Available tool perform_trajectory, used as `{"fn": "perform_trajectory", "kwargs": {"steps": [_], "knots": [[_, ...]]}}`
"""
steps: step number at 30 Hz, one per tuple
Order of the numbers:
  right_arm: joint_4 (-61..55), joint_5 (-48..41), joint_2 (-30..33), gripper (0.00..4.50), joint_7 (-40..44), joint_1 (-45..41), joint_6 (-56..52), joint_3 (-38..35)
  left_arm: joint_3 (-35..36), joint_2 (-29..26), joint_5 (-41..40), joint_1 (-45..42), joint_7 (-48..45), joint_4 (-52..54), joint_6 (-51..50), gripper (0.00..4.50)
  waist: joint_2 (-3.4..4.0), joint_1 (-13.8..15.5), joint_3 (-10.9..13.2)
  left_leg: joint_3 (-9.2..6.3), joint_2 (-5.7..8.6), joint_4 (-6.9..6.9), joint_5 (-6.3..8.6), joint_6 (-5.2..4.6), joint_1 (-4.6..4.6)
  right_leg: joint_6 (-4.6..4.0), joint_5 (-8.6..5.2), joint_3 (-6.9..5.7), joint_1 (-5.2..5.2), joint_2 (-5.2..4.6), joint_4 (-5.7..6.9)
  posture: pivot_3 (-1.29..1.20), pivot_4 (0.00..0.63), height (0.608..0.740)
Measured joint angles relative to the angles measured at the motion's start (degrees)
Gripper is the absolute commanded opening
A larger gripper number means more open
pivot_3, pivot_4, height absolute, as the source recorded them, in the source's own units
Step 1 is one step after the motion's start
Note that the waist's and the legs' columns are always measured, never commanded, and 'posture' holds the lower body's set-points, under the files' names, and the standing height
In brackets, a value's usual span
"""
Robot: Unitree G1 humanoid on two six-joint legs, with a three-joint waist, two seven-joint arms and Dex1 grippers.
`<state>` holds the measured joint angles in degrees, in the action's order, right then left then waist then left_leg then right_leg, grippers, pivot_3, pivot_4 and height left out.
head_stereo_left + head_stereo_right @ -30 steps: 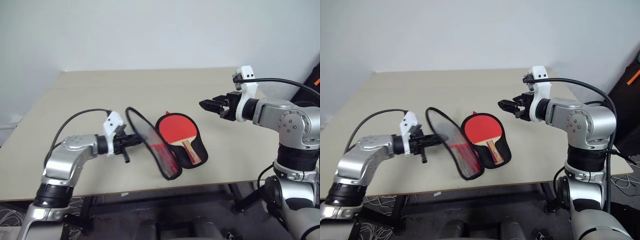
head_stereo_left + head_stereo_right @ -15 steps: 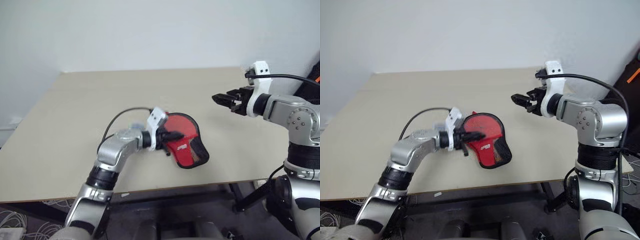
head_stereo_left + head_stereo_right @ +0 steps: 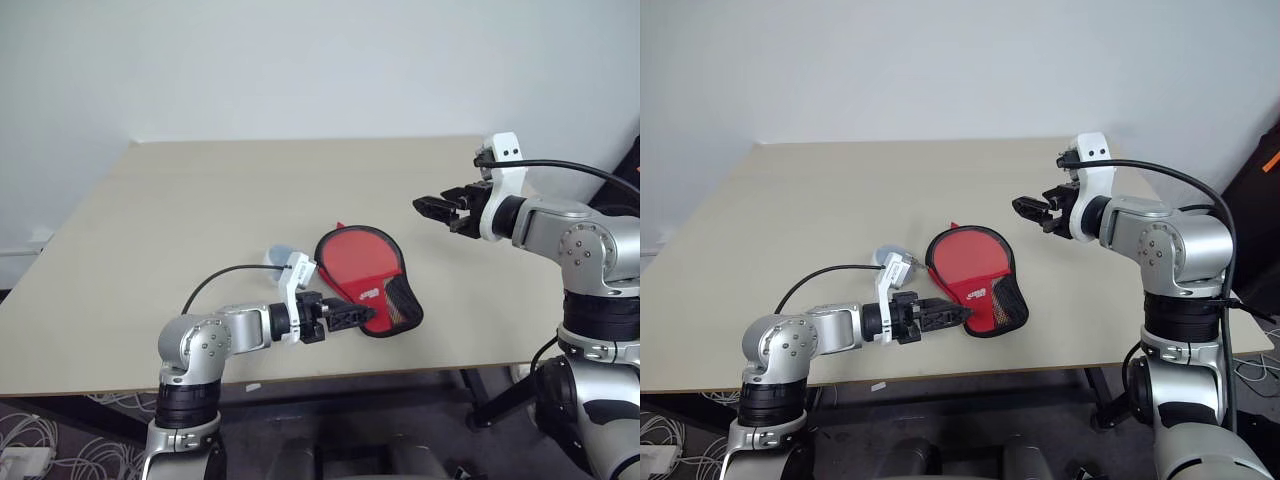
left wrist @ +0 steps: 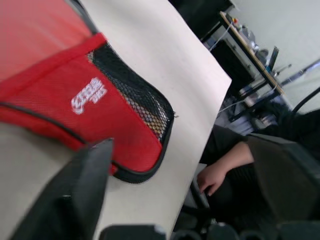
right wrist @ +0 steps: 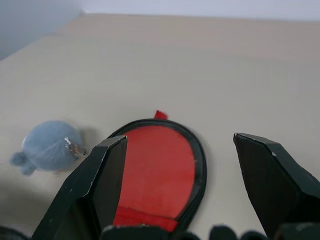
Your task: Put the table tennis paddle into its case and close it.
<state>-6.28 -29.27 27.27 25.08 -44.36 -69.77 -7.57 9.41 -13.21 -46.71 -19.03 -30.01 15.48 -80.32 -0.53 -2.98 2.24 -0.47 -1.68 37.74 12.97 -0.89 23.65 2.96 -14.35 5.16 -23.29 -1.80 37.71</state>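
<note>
- Table (image 3: 200,200): we log a beige top spanning mid-frame.
- Case (image 3: 365,285): red, folded over, flat at centre; paddle hidden.
- Right tool (image 3: 432,208): fingers apart, empty, raised at right.
- Left tool (image 3: 952,317): fingers parted, empty, beside the case's lower edge.
- Grey-blue round item (image 5: 49,145): left of case.

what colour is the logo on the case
White, on the red case; clearest in the left wrist view.

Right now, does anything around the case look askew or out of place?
Nothing looks damaged or spilled. The case lies flat on the table, flap folded over, with the left tool open at its near edge. One stray: a small grey-blue round item sits on the table beside the case.
</note>
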Motion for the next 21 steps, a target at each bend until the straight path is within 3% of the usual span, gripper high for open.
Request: {"fn": "perform_trajectory", "kwargs": {"steps": [12, 21], "knots": [[-3.9, -0.8, -4.7, 3.71, -4.1, 1.7, -1.8, -1.0, 11.7, 5.8, -3.8, 0.4, 6.9, -4.1, -11.0, 4.38, 0.00, 0.0, 0.0, 0.00, 0.01, -0.02, 0.00, 0.01, -0.02, -0.01, 0.00, 0.00, 0.00, 0.00, -0.01, 0.00, 0.000, 0.740], [-6.8, -2.3, -7.6, 3.71, -6.8, 2.3, -3.8, -2.1, 10.5, 6.2, -2.6, -1.2, 7.5, -11.9, -8.5, 4.38, 0.00, 0.0, 0.0, -0.01, 0.01, -0.03, 0.00, 0.02, -0.01, -0.02, 0.00, -0.01, -0.01, 0.00, -0.01, 0.00, 0.000, 0.740]]}}
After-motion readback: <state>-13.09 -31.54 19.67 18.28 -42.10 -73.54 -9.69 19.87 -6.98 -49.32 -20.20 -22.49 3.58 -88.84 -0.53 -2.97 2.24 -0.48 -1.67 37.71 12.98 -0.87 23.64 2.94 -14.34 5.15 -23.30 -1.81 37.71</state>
